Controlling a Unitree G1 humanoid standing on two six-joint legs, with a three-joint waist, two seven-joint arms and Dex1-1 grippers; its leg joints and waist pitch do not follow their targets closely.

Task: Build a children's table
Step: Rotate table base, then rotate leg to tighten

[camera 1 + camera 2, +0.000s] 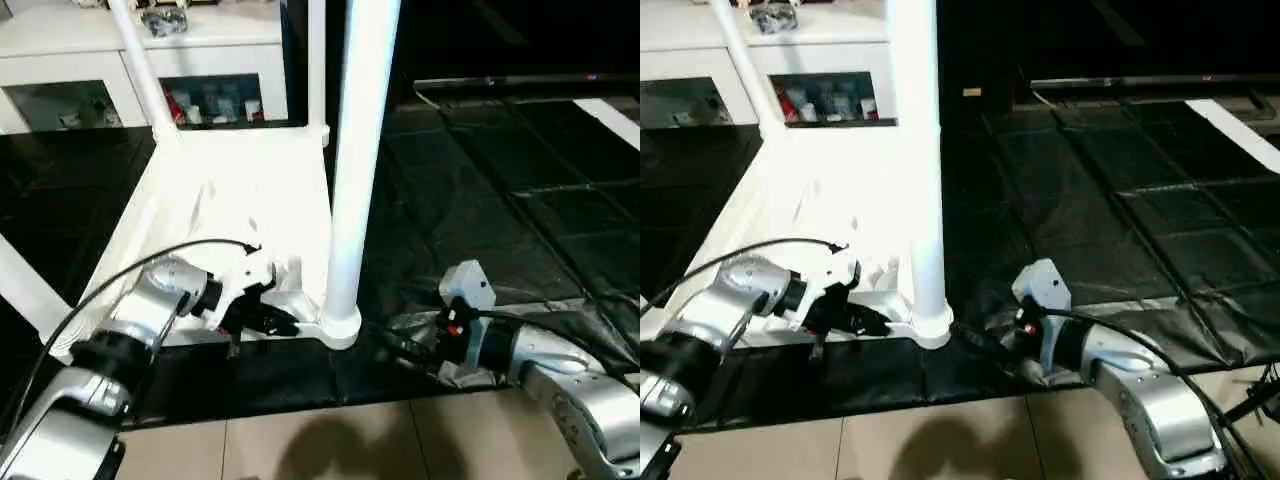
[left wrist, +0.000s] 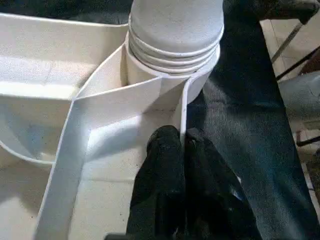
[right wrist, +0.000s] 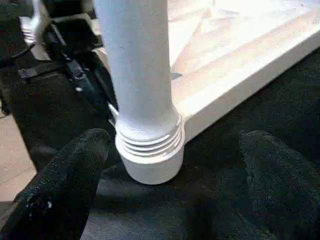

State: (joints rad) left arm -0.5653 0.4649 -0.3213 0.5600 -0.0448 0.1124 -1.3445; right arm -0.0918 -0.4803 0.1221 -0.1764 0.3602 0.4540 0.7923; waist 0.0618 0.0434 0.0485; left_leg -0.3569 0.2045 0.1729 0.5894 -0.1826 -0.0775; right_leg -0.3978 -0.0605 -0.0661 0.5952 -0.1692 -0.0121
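Silver forearms reach in from both sides toward the near corner of the upturned tabletop [image 1: 240,200], which lies ribbed side up on the black floor mat [image 1: 470,200]. From that corner's socket a white leg [image 1: 355,150] stands upright, its long axis vertical, threads still showing above the socket rim. Left tool [image 1: 275,320] has its black fingers [image 2: 167,165] pressed together, pinching the thin rib wall just beside the socket. Right tool [image 3: 175,200] hovers above the mat on the other side, spread wide and empty, the leg's base straight ahead between its fingertips but not touched. My guess: the right arm is better placed to take the leg and turn it home.
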